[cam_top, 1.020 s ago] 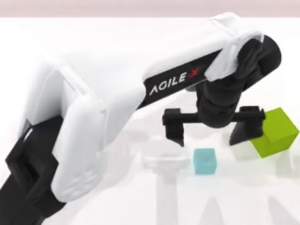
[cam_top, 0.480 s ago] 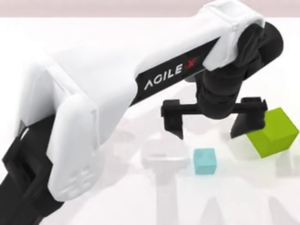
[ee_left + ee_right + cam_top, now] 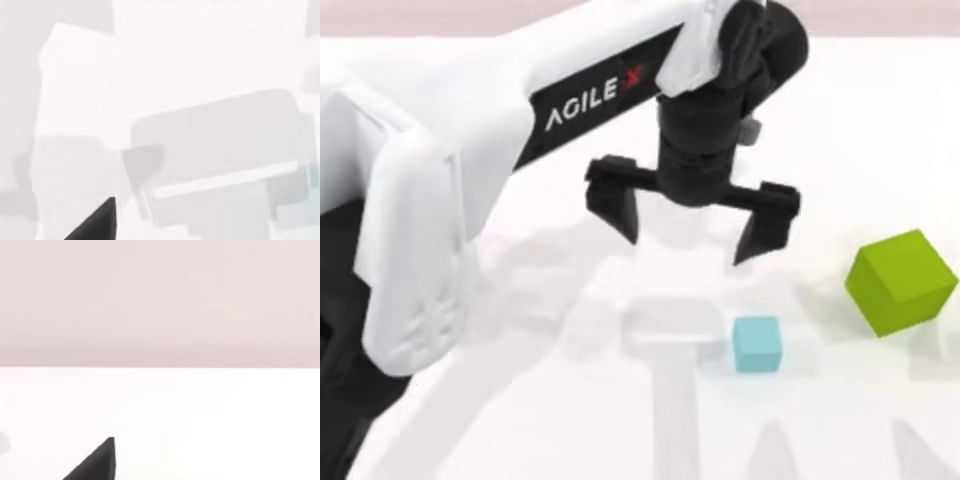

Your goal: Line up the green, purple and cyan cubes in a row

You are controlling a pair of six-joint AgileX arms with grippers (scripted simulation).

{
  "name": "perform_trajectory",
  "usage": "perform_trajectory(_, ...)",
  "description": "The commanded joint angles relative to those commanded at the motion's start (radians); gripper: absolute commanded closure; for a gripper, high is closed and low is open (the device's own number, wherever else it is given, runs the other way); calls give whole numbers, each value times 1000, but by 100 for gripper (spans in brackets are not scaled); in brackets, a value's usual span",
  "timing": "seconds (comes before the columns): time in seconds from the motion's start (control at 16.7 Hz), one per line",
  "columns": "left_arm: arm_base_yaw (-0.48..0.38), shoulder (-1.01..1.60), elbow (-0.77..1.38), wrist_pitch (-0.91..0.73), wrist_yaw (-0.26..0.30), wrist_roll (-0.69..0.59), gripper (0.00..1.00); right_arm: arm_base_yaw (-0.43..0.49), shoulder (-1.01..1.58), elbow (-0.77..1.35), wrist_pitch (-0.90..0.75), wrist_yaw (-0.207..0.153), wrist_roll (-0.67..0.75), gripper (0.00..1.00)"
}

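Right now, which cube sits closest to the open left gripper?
The small cyan cube, just below the left gripper; the bigger green cube sits farther right.

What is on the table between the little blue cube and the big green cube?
Nothing: the top view shows only bare white table between the cyan cube and the green cube.

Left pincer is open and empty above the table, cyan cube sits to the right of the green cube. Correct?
Not quite. The top view shows the cyan cube to the left of the green cube, not the right. The rest holds: the left pincer is open, empty, above the table.
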Motion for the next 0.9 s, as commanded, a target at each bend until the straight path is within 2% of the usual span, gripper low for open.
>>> perform_trajectory(0.18, 111, -49, -102, 32, 4, 292, 0, 0, 0, 0, 0, 0, 0, 0)
perform_trajectory(0.66, 431, -205, -410, 133, 10, 1188, 0, 0, 0, 0, 0, 0, 0, 0)
perform_trajectory(0.9, 559, -296, -529, 196, 13, 1484, 0, 0, 0, 0, 0, 0, 0, 0)
